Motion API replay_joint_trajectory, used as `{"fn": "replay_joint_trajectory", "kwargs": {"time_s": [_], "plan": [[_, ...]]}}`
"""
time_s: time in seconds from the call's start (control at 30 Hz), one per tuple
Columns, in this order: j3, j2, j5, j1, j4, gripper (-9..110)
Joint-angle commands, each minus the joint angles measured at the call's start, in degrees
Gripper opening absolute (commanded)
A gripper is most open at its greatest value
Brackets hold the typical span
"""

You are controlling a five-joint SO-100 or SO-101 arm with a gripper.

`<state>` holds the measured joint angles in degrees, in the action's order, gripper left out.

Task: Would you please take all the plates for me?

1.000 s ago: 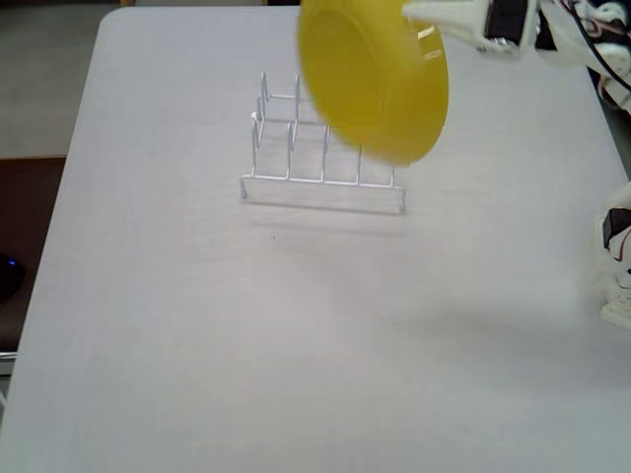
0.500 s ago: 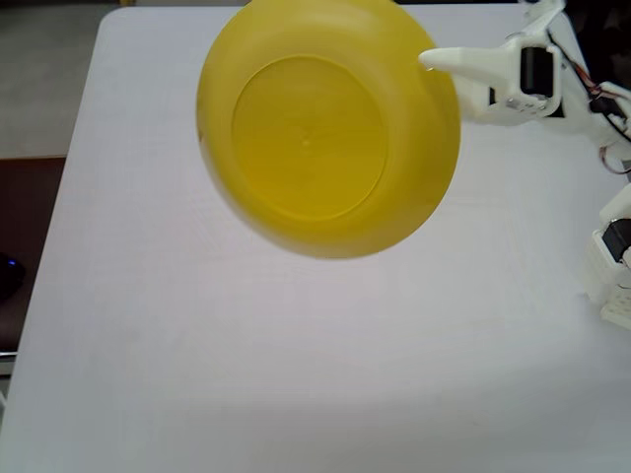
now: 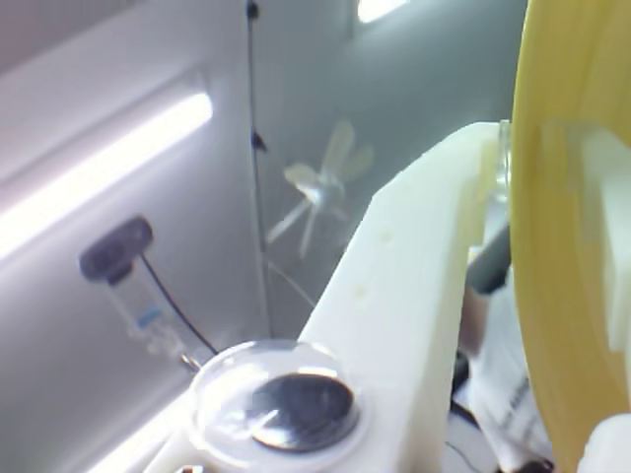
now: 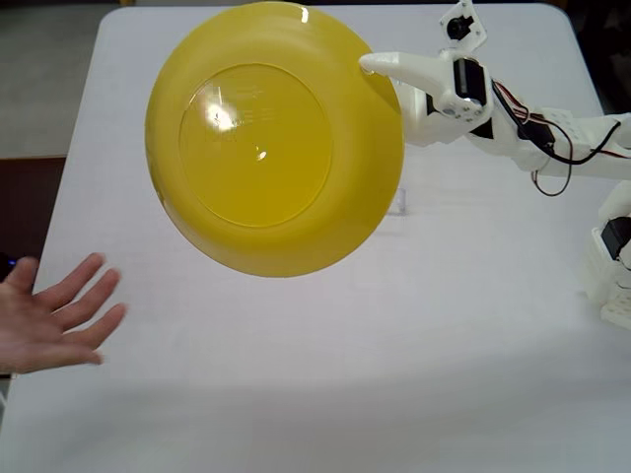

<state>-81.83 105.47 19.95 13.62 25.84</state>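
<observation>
A matte grey-white table is shown. A glossy round yellow plate is clamped by the gripper.

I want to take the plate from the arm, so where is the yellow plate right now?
In the fixed view the yellow plate is held up above the table, upper middle, gripped at its right rim by the gripper, with an open hand at lower left.

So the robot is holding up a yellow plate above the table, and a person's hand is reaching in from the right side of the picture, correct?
Not quite. In the fixed view the hand comes in from the left edge, not the right. The gripper does hold the yellow plate up above the table.
</observation>
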Motion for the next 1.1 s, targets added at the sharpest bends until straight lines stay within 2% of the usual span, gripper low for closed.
{"fn": "replay_joint_trajectory", "kwargs": {"time_s": [0.0, 0.7, 0.73, 0.9, 1.07], "plan": [[4.1, 0.4, -1.8, -1.3, 3.3, -1], [3.3, -4.5, -6.2, -4.8, 7.3, 0], [2.9, -4.5, -6.4, -5.2, 7.3, 2], [1.1, -4.7, -6.2, -6.4, 6.3, 41], [1.1, -2.7, -7.0, -7.7, -2.2, 45]]}}
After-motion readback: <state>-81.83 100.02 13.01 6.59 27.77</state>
